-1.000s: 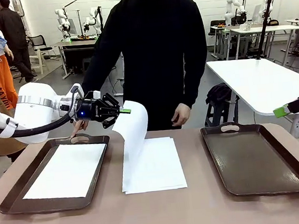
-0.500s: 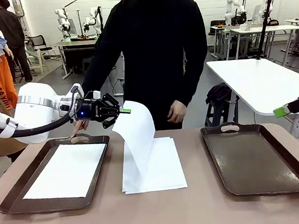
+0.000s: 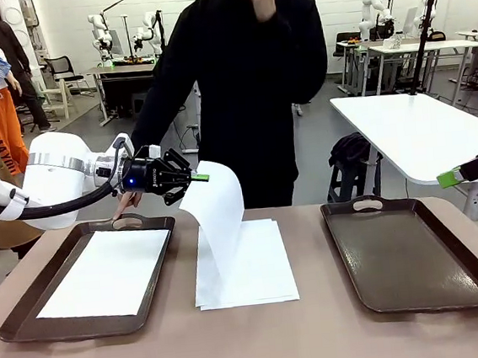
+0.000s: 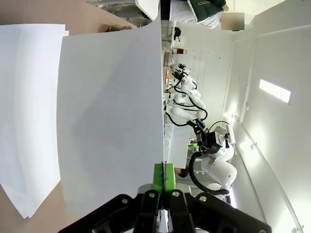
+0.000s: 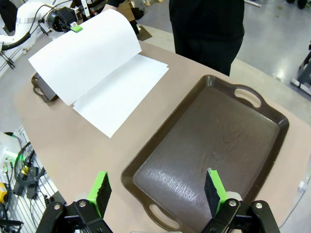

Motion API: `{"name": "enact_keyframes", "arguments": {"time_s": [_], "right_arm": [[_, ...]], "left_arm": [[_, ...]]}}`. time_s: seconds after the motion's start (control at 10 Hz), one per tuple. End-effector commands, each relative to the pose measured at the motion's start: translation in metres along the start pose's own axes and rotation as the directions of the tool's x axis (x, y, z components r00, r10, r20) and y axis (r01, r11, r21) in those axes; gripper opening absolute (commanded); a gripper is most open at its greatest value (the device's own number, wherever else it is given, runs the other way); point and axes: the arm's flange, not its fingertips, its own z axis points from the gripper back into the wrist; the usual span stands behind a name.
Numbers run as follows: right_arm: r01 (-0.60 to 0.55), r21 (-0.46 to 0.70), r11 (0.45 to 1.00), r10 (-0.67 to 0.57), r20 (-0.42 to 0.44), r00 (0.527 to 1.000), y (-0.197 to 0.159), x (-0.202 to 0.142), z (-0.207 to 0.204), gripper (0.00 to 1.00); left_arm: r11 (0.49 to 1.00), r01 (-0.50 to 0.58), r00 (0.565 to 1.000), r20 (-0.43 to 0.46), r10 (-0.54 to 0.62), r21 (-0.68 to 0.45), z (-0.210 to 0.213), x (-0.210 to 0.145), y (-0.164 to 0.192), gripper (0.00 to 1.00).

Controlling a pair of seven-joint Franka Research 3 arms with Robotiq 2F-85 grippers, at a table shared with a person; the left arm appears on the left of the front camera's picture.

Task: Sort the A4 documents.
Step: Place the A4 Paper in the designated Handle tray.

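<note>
Currently left tool pinches top edge of thin white A4 paper sheet, centre frame, separating it from white paper stack; right tool apart.

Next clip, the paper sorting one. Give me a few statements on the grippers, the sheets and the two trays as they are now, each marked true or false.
1. The left gripper is shut on a white sheet that curls up from the middle stack. True.
2. The right tray holds paper. False: its bottom is bare; a flat sheet lies in the left tray.
3. The right gripper is shut. False: its jaws stand open above the right tray.
4. A person's hand rests at the left tray's far handle. True.
</note>
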Motion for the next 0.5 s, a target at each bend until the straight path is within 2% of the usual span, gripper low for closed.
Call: {"name": "enact_keyframes", "arguments": {"time_s": [0.0,0.4], "right_arm": [[0.004,0.019,1.000,-0.004,0.008,1.000,-0.002,-0.001,-0.002,1.00],[0.004,0.019,1.000,-0.004,0.008,1.000,-0.002,-0.001,-0.002,1.00]], "left_arm": [[1.000,-0.003,1.000,0.013,0.003,0.000,0.000,0.001,0.000,0.00],[0.994,0.077,0.996,-0.054,-0.073,0.082,0.029,-0.023,-0.021,0.01]]}}
